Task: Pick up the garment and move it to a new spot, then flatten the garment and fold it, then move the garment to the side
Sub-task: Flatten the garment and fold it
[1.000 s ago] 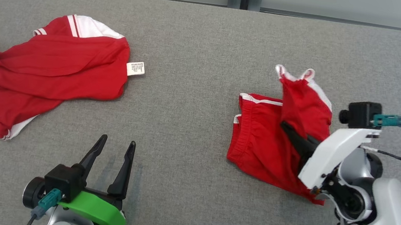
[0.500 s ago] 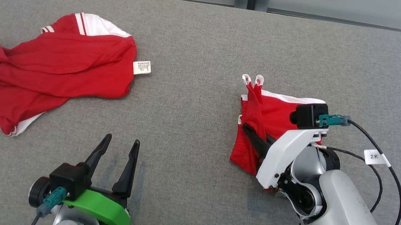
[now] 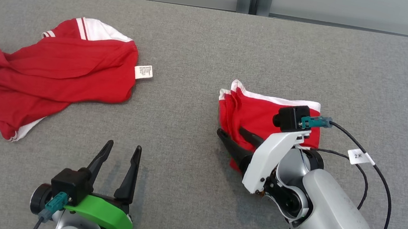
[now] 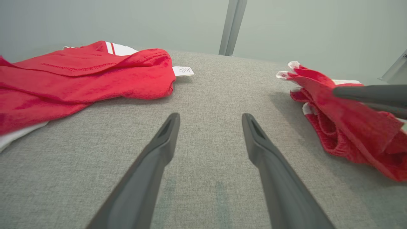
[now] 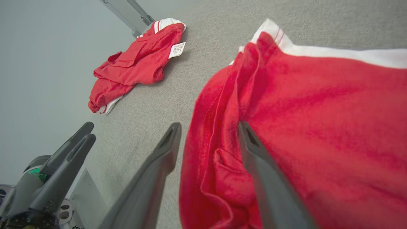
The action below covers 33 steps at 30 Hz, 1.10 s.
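Garment [image 3: 262, 114], red with white trim, lies folded right of centre on our grey table [image 3: 204, 44]. A larger red shirt [image 3: 58, 65] sprawls at far left. Our right gripper [image 3: 232, 133] straddles the garment's left edge, jaws parted, pinching nothing. Our left gripper [image 3: 124, 145] hovers over bare table, jaws wide. A white label [image 3: 143, 72] pokes from the shirt.

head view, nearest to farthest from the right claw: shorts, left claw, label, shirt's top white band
1. shorts, beneath the right claw
2. label, upper left, and left claw, lower left: too close to call
3. top white band, far upper left
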Available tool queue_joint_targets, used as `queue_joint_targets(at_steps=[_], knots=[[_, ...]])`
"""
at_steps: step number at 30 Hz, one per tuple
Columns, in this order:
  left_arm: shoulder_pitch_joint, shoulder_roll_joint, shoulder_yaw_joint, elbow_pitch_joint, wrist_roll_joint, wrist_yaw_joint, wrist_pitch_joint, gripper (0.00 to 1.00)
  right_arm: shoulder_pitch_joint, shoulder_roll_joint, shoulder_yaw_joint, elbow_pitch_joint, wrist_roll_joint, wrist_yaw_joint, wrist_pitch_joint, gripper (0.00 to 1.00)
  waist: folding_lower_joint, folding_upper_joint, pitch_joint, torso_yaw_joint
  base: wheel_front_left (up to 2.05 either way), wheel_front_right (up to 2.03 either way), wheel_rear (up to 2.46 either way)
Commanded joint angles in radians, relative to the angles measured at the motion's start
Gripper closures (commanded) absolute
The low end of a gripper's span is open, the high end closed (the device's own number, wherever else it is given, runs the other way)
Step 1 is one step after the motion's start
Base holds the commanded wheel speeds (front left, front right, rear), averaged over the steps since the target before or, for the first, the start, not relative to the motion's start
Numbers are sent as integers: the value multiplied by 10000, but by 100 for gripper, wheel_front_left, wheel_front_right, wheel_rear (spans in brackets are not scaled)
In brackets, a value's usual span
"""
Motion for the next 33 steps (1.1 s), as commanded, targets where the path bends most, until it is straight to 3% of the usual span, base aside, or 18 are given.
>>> queue_joint_targets(at_steps=[1,13,18,23,33], knots=[[90,-28,65,32,103,-59,-26,0,-131,-28,61,56,84,4,-85,0,0,0,-33,10,0,0,0],[460,-63,431,10,194,-50,-28,0,-65,-27,470,-314,557,4,-700,0,0,0,-467,-145,0,0,0],[696,-22,603,-175,168,23,-27,0,360,-68,-168,-1148,-801,4,-1006,0,0,0,-709,-313,0,0,0],[858,-11,747,-267,151,72,-27,0,1304,-668,-1376,-2394,-2710,4,-1651,0,0,0,-923,-435,0,0,0],[1182,11,919,-299,207,48,-27,0,3063,-1638,-3082,-3556,-4324,4,-2617,0,0,0,-1436,-750,0,0,0]])
